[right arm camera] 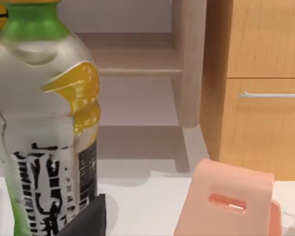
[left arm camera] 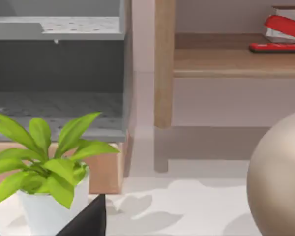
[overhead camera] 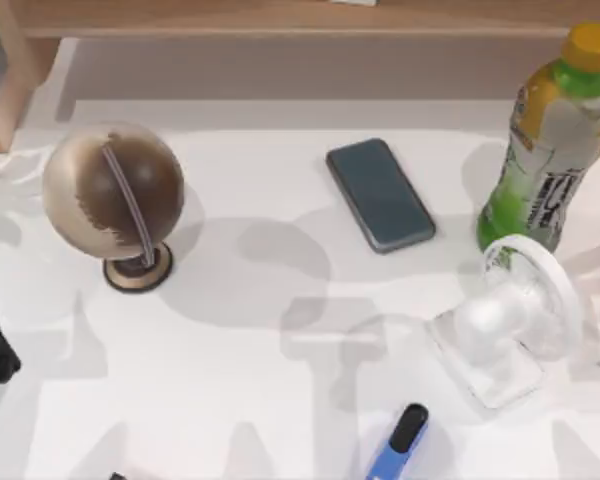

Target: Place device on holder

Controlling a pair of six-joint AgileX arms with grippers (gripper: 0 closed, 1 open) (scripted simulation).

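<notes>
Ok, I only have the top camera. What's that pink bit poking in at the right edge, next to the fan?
Observer: The right wrist camera shows more of it: a pink stand with a small slot in its front, standing on the table apart from the bottle.
Operator: Is anything on it already?
Observer: No. From that camera its top and front look bare. The phone you see is lying flat on the table.
Operator: And what else is hiding near the globe?
Observer: The left wrist camera shows a leafy green plant in a white pot on the table, not far from the globe.
</notes>
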